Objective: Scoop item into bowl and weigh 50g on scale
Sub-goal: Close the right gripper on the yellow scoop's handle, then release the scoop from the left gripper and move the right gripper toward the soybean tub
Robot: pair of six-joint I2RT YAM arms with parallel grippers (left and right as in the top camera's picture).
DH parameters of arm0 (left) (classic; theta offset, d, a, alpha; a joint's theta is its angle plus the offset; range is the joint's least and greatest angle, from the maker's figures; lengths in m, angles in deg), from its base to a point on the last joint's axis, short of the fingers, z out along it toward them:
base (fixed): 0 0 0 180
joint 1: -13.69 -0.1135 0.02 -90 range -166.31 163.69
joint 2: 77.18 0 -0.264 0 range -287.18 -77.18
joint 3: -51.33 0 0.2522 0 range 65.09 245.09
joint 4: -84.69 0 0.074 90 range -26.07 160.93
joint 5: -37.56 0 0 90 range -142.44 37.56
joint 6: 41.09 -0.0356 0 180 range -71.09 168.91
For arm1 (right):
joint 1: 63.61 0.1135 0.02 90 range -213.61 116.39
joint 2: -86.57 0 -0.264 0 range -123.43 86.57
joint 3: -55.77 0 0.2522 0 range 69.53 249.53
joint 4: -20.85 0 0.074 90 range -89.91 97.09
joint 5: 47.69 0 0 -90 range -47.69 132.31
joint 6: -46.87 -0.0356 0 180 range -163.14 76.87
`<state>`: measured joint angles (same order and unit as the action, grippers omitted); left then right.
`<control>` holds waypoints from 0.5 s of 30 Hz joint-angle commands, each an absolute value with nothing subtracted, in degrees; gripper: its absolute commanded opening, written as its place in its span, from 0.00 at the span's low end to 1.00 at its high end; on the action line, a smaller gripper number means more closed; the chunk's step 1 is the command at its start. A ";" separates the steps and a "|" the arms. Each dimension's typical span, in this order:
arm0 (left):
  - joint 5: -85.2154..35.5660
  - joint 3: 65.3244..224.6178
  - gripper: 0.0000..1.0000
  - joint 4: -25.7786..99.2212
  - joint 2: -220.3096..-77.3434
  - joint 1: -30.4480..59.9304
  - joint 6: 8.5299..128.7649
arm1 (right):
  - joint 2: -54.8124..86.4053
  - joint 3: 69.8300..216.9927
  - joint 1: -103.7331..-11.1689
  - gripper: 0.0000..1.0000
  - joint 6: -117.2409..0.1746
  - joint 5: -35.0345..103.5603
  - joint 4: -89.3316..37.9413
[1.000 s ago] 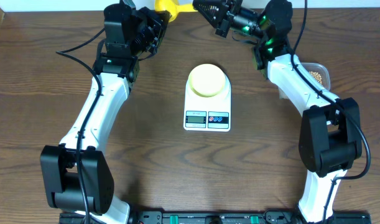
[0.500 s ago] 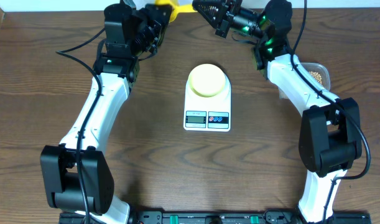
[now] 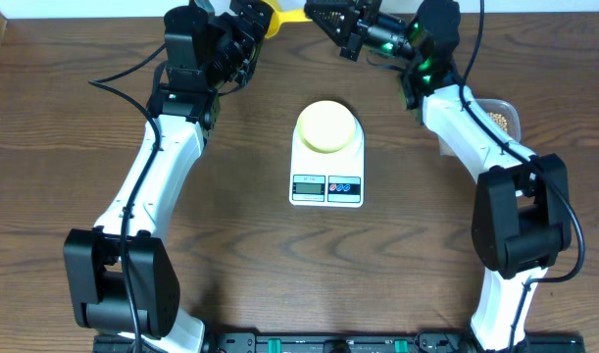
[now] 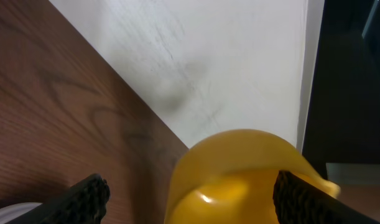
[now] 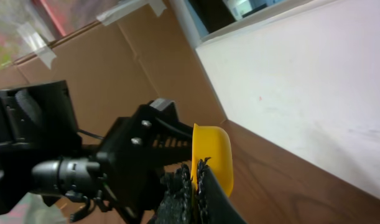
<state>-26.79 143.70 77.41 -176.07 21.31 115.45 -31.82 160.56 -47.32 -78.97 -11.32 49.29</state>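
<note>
on the scale (image 3: 326, 167) sits the bowl (image 3: 327, 126); left jaws open around scoop (image 4: 239, 174).

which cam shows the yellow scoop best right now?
Left wrist: the yellow scoop fills the lower frame, its cup between the fingers of the open left gripper. Right wrist shows it edge-on, rising from the shut right gripper. Overhead catches only a yellow sliver at the top edge.

My table (image 3: 240, 265) is dark brown wood grain, meeting a white surface along its far edge. The white scale (image 3: 326, 175) sits near the middle, display toward the near side. A clear tub (image 3: 505, 116) rests far right, partly behind my right arm.
</note>
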 commanded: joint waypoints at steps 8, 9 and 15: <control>-25.85 144.88 0.86 76.93 -175.11 21.55 113.01 | -31.53 161.63 -53.37 0.01 -68.46 -6.84 45.26; -25.85 144.88 0.87 76.53 -175.11 21.55 113.01 | -31.53 161.63 -54.07 0.01 -67.19 -6.86 44.54; -25.81 144.88 0.86 71.20 -175.11 21.55 113.01 | -31.53 161.63 -58.25 0.01 -64.02 -5.33 42.40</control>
<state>-26.79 143.73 72.88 -176.07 21.31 114.43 -31.82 160.56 -56.26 -67.56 -7.25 42.49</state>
